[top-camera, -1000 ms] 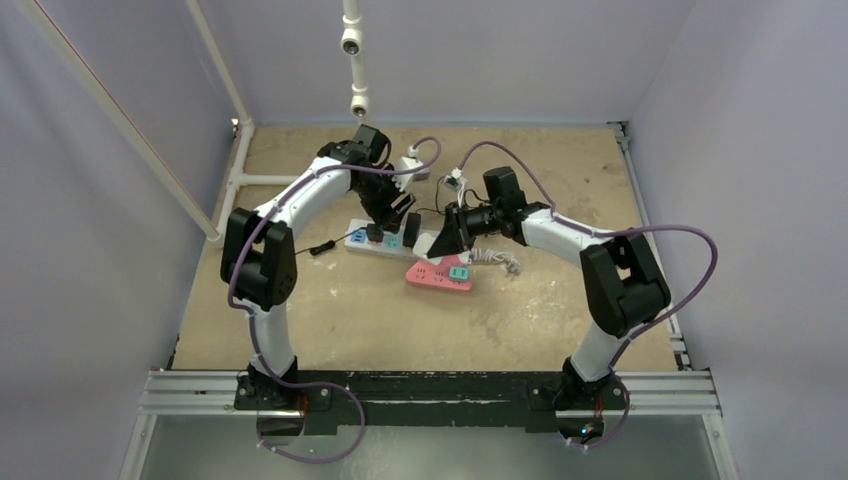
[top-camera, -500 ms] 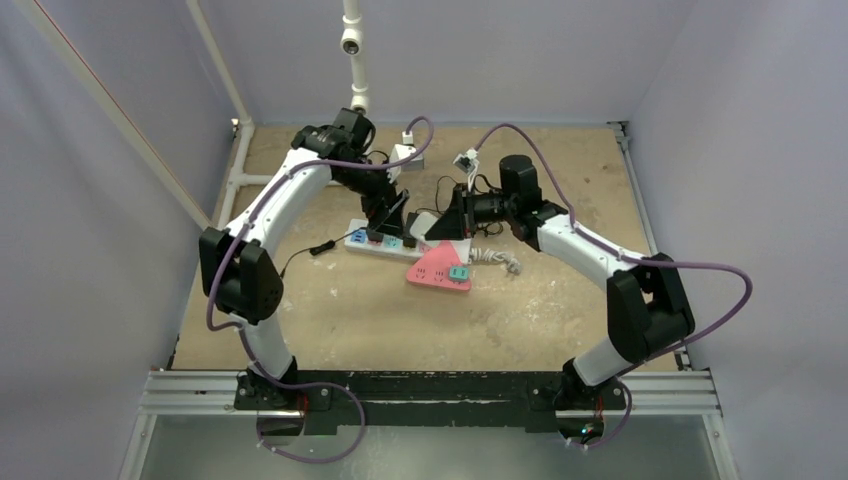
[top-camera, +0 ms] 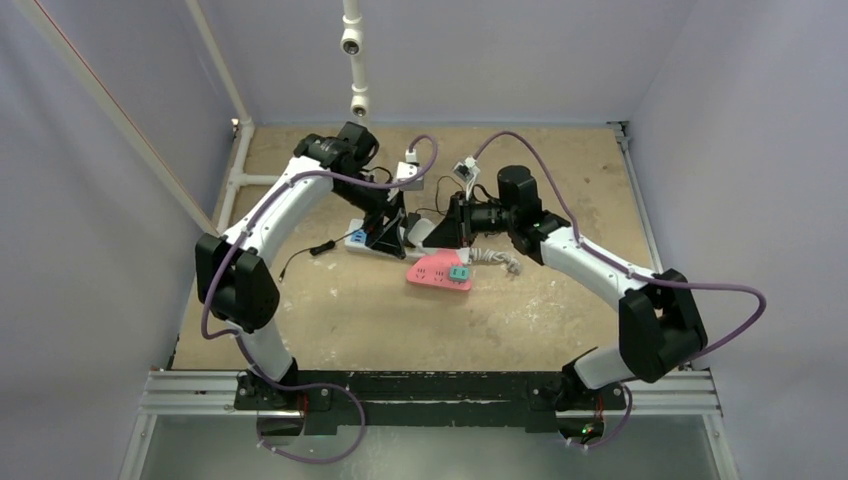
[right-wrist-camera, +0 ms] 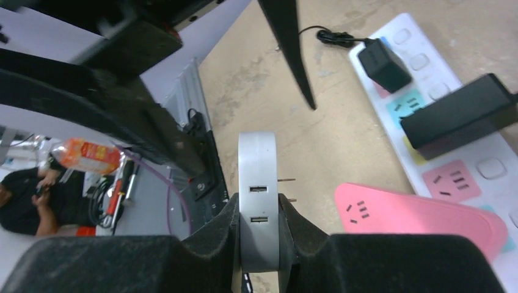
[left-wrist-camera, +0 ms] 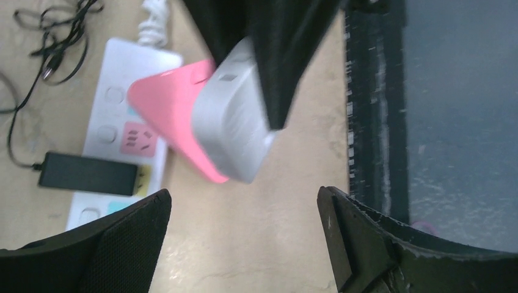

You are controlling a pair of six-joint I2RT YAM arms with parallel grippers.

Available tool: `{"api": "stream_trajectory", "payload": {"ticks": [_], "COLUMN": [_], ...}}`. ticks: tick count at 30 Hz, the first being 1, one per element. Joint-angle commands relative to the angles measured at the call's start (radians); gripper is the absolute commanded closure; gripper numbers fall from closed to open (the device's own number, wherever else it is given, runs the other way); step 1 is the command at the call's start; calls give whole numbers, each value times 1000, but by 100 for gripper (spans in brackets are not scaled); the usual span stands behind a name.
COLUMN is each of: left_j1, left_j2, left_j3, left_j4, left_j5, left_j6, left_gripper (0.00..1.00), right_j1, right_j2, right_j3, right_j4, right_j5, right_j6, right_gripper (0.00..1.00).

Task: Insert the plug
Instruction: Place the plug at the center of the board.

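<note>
Your right gripper [right-wrist-camera: 258,210], at the bottom centre of the right wrist view, is closed narrowly on the grey plug [right-wrist-camera: 258,165]. The plug stands upright between the pads, its two USB ports facing the camera and its metal prongs pointing toward the right of the frame, just left of the pink power strip [right-wrist-camera: 421,217]. Your left gripper [left-wrist-camera: 243,201] is spread wide and holds nothing, its fingers along the bottom of the left wrist view, while at the upper right of the right wrist view the white power strip [right-wrist-camera: 488,168] carries two black adapters [right-wrist-camera: 458,119].
</note>
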Motion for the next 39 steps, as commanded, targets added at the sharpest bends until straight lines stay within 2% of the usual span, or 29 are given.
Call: {"api": "stream_trajectory", "payload": {"ticks": [1, 4, 7, 9, 13, 15, 18, 22, 26, 28, 33, 35, 39], "left_j1": [-3, -3, -5, -17, -32, -32, -22, 26, 127, 175, 212, 213, 218], "left_j2": [-28, -5, 4, -9, -51, -59, -80, -125, -158, -182, -273, -290, -323], "left_j3": [-83, -77, -55, -63, -143, -178, -227, -268, -299, -324, -455, -484, -568], "left_j4": [304, 342, 305, 298, 340, 381, 490, 622, 675, 686, 768, 768, 815], "left_j5": [-231, -288, -179, -158, -278, -375, -524, -623, -644, -654, -731, -741, -776], "left_j6": [-139, -169, -163, -155, -138, -165, -257, -405, -509, -514, -524, -531, -560], "left_gripper": [10, 11, 10, 10, 9, 3, 1, 1, 1, 1, 1, 1, 1], "right_j1": [2, 1, 2, 2, 0, 1, -3, -13, -12, -13, -13, -12, -14], "right_j2": [-76, -88, -101, -110, -182, -230, -306, -384, -413, -438, -477, -497, -487], "right_j3": [8, -14, -53, -62, -108, -153, -219, -282, -337, -370, -456, -480, -489], "right_j4": [-118, -135, -69, -95, -213, -251, -314, -379, -439, -465, -518, -522, -511], "right_j5": [127, 143, 101, 107, 328, 432, 562, 702, 772, 801, 839, 843, 839], "right_j6": [-72, -74, -41, -41, -43, -11, 67, 161, 239, 288, 365, 379, 379], "right_gripper": [100, 99, 99, 99, 100, 99, 96, 93, 91, 87, 86, 81, 56]}}
